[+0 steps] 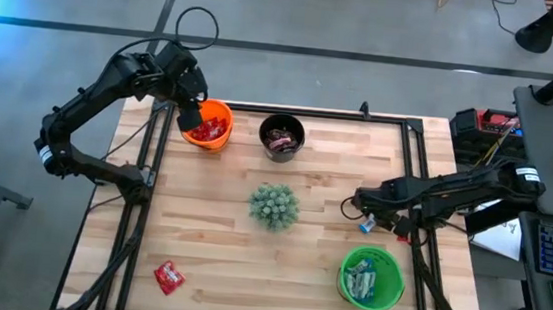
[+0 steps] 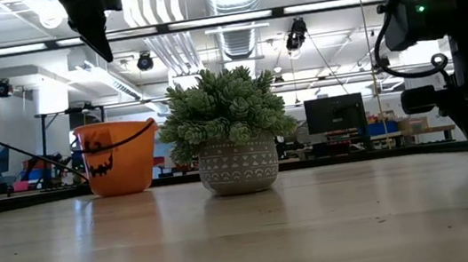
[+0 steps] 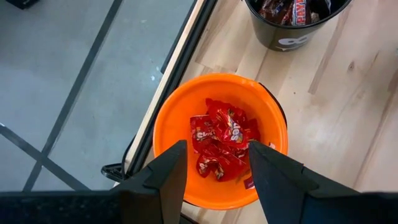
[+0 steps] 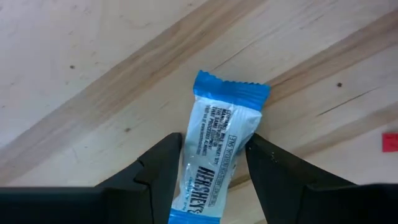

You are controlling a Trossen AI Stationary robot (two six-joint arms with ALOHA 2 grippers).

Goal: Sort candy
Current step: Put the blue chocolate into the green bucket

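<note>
Straddling blue-white HERSHEY'S candy, right end effector

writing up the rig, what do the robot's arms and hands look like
Both arms are black and jointed, with dark cables looping off them. The left hand and right hand each have two broad, black, wedge-shaped fingers. A small green light glows on one arm in the low view.

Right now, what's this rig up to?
Sorting candy by color. The left gripper hangs open over the orange bucket of red candy. The right gripper is down at the table, fingers on either side of a blue and white candy. One red candy lies loose near the front left.
</note>
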